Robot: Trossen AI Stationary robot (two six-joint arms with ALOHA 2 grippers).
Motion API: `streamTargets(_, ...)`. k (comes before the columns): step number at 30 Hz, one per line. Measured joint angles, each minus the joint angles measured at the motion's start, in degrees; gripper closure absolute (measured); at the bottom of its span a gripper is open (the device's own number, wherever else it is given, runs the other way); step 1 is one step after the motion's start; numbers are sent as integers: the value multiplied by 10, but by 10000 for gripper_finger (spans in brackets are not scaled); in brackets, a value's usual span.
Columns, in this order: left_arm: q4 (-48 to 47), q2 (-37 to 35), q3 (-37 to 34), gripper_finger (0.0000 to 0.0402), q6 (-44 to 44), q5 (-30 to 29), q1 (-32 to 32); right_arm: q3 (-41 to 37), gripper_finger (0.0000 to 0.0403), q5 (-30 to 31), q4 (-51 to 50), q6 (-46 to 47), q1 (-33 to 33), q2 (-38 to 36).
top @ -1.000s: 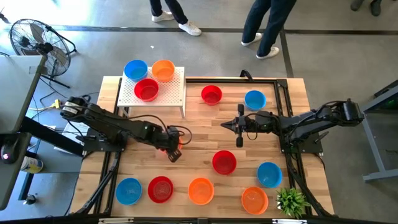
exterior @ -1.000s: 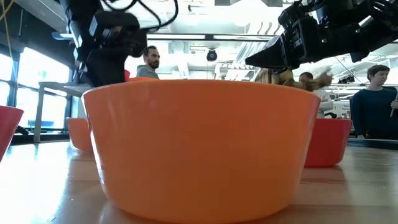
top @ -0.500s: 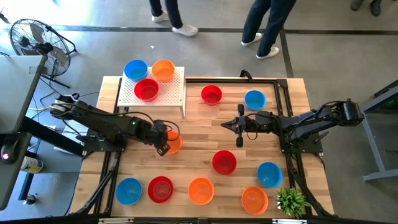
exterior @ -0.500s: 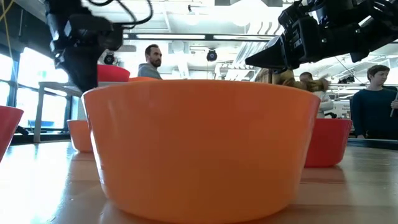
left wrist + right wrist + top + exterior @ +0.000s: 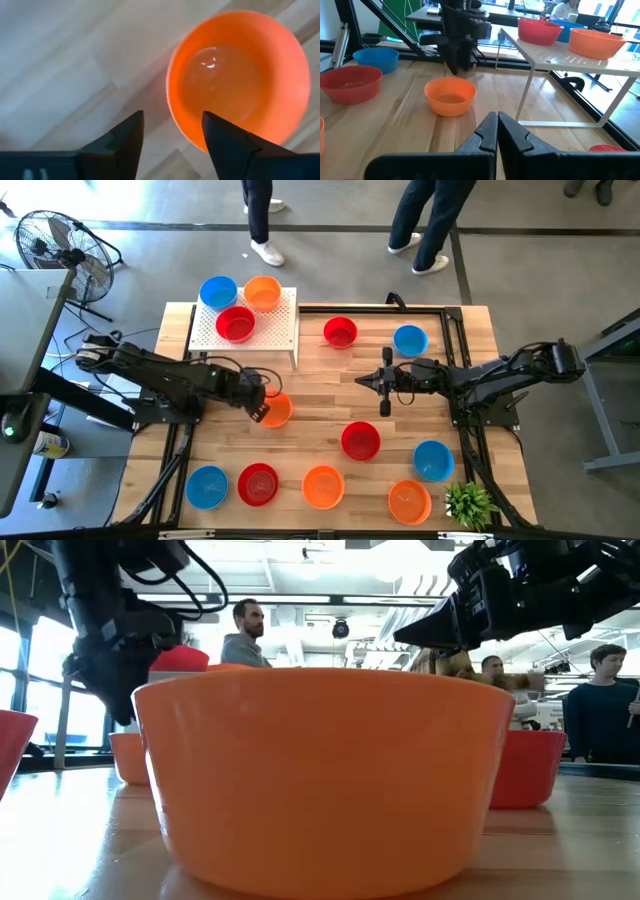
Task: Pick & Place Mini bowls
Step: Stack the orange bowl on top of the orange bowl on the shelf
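An orange mini bowl [image 5: 277, 410] [image 5: 240, 75] [image 5: 450, 96] stands upright on its base on the wooden table, left of the middle. My left gripper [image 5: 259, 409] [image 5: 172, 130] is open and points steeply down just left of that bowl; the right wrist view shows it [image 5: 457, 62] behind the bowl and clear of it. My right gripper [image 5: 360, 380] [image 5: 497, 122] hovers shut and level over the table's middle, holding nothing. A blue [image 5: 218, 291], an orange [image 5: 262, 292] and a red bowl [image 5: 236, 324] sit on the white perforated stand [image 5: 280, 335].
More bowls stand on the table: red [image 5: 340, 332] and blue [image 5: 410, 340] at the far side, red [image 5: 360, 441] in the middle, several along the near edge. A green plant [image 5: 470, 505] sits at the near right corner. People's legs [image 5: 420, 225] show beyond the far edge.
My left gripper has drawn back toward the table's left edge from over the orange bowl. That bowl was mostly hidden under it a second ago and now mostly shows, standing on the table.
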Motion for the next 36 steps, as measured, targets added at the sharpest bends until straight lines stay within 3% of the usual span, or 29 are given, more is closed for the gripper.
streamTargets(5, 12, 0, 0, 205, 56, 24, 46, 0, 403, 0, 0, 0, 0, 0)
streamTargets(11, 76, 4, -27, 247, 90, 61, 73, 0, 403, 0, 0, 0, 0, 0)
streamTargets(17, 122, 4, -66, 277, 87, 69, 74, 0, 403, 0, -2, 0, 0, 0)
streamTargets(32, 125, 4, -66, 391, 116, 73, 73, 0, 403, 0, -2, 0, 0, 0)
streamTargets(36, 132, 4, -62, 395, 116, 89, 73, 0, 403, 0, -2, 0, 0, 0)
